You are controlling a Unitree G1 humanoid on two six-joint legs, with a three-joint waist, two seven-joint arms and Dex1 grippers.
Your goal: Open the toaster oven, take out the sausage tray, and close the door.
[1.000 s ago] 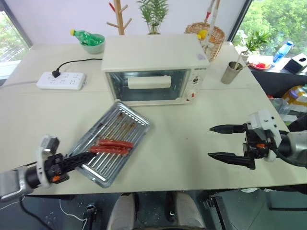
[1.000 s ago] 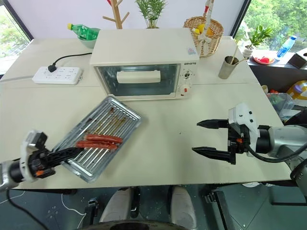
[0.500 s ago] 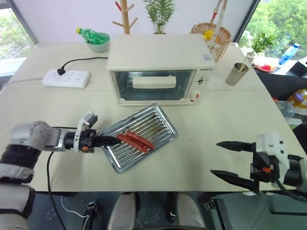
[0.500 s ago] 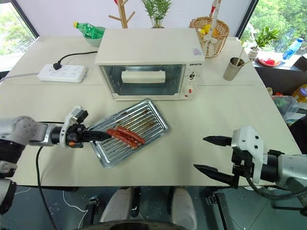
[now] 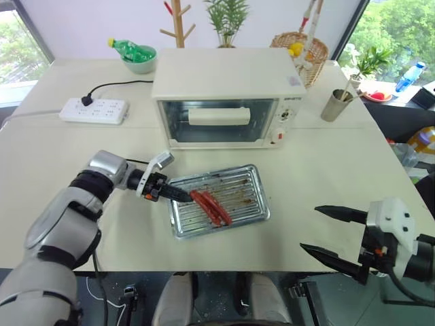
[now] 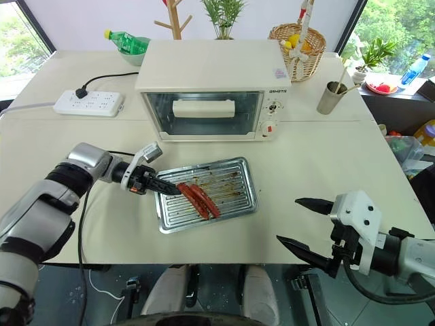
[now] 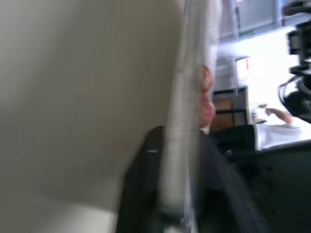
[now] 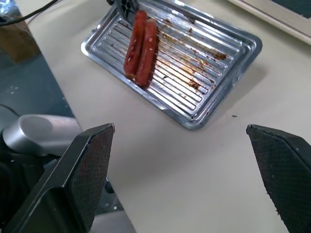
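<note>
The cream-white toaster oven [image 5: 224, 75] stands at the middle back of the table, and its glass door [image 5: 221, 122] with the white bar handle is closed. In front of it the silver sausage tray [image 5: 248, 187] lies flat on the table with two red sausages [image 5: 211, 207] near its left end. My left gripper [image 5: 178, 195] reaches in from the left and is shut on the tray's left rim [image 7: 182, 145], which sits between its dark fingers. My right gripper [image 5: 309, 229] hovers wide open at the front right, apart from the tray [image 8: 209, 63].
A white power strip [image 5: 93, 110] with a black cable lies at the back left. A green bowl holding a bottle [image 5: 136, 58], a wicker basket [image 5: 302, 51] and a metal cup [image 5: 334, 103] stand along the back. The table's front edge runs just below the tray.
My left arm has swept the tray to the right and turned it, so it now lies lengthwise in front of the oven. My right gripper has drawn back a little, still open.
</note>
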